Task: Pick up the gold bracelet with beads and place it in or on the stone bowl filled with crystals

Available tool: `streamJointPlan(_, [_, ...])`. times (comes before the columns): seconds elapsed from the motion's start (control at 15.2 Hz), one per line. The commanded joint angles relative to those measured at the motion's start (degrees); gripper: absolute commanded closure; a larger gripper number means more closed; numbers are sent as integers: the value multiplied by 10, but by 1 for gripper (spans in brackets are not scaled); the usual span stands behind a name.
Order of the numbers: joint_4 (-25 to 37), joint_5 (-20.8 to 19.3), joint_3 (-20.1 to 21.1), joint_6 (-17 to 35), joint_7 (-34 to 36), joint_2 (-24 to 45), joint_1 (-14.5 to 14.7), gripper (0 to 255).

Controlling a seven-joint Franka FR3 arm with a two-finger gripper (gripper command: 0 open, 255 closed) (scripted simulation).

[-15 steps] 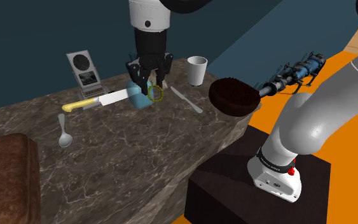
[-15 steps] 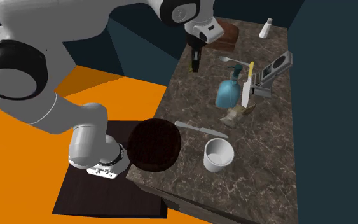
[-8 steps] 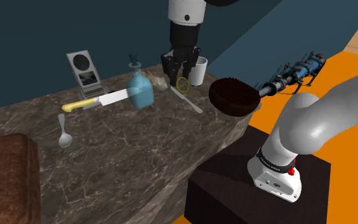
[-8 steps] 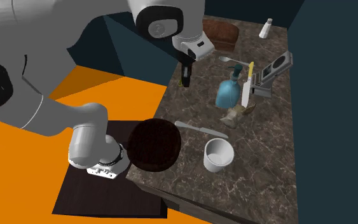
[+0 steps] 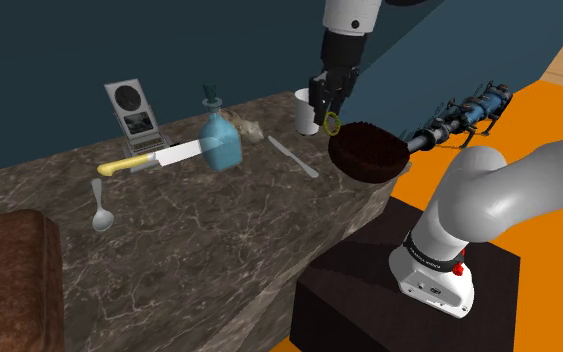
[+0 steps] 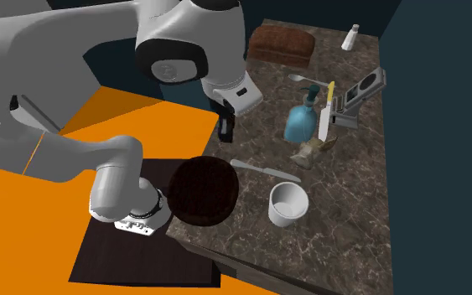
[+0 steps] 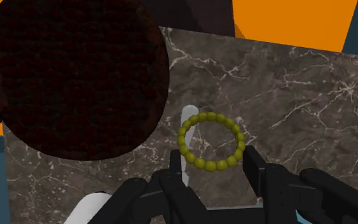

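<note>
A gold beaded bracelet hangs as a ring from my gripper, which is shut on it. The black fingers clasp the ring's lower beads. The bowl is dark brown with a rough fill and sits at the marble counter's corner beside the stand. In the shoulder view the bracelet hangs just above and to the left of the bowl's rim. The gripper also appears above the counter's edge in the second exterior view.
A white cup stands just behind the gripper. A grey table knife, a blue bottle, a yellow-handled knife, a spoon and a brown block lie on the marble counter.
The gripper has carried the bracelet from over the blue bottle to the shoulder view's right, past the table knife, to beside the bowl. The arm has swung with it.
</note>
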Motion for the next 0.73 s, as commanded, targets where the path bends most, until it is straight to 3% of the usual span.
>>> streamJointPlan(0.0, [-13, -14, -24, -15, -24, -25, -7, 255])
streamJointPlan(0.53, [-48, -86, -121, -66, -119, -106, -40, 255])
streamJointPlan(0.66, [-66, -87, -122, -53, -119, -111, -41, 255])
